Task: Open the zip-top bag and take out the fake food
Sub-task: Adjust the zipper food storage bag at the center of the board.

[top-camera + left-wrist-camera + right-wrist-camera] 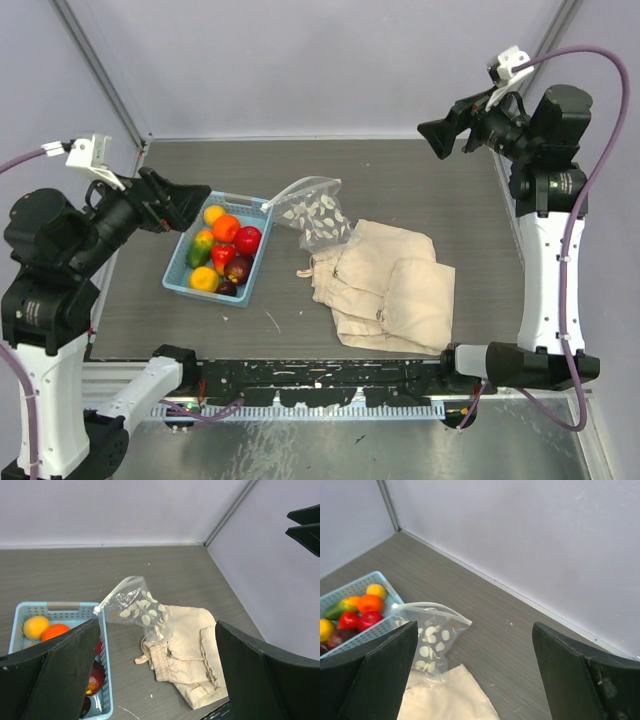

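The zip-top bag (pixel 312 212) is clear with white oval spots and looks empty. It rests between the basket and the cloth bag, mouth gaping toward the basket, and shows in both wrist views (pixel 135 607) (pixel 432 630). The fake food (pixel 222 250), red, orange, yellow, green and maroon pieces, lies in the light blue basket (pixel 250 200). My left gripper (pixel 190 210) hovers open above the basket's left end with nothing between its fingers (pixel 55 675). Raised at the far right, my right gripper (pixel 432 140) is open and empty, well away from the bag.
A beige cloth drawstring bag (pixel 385 283) lies folded to the right of the zip-top bag, its gathered mouth under the bag's bottom. Grey walls close the table at the back and on both sides. The arms' rail runs along the near edge.
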Motion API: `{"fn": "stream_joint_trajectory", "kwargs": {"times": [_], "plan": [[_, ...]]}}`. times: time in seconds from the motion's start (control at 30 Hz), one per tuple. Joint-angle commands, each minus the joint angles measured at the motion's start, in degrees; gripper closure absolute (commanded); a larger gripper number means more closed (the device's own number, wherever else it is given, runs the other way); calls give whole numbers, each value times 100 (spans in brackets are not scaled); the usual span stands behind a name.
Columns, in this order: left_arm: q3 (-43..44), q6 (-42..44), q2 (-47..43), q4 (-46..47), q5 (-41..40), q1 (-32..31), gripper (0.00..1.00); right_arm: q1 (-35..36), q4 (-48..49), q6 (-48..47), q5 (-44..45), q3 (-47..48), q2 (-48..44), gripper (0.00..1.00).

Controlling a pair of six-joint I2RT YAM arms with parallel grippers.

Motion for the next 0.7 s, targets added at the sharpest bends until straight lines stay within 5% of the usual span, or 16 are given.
{"fn": "stream_joint_trajectory", "kwargs": {"times": [0.0, 0.23, 0.67], "plan": [[555, 303, -27, -378, 52, -10, 2, -19, -84, 961, -205, 515, -237, 0], [695, 393, -178, -495, 96, -9, 2, -19, 32, 2155, 604, 556, -522, 0], [327, 207, -519, -477, 571, -6, 2, -19, -558, 1701, 775, 498, -1045, 0]]}}
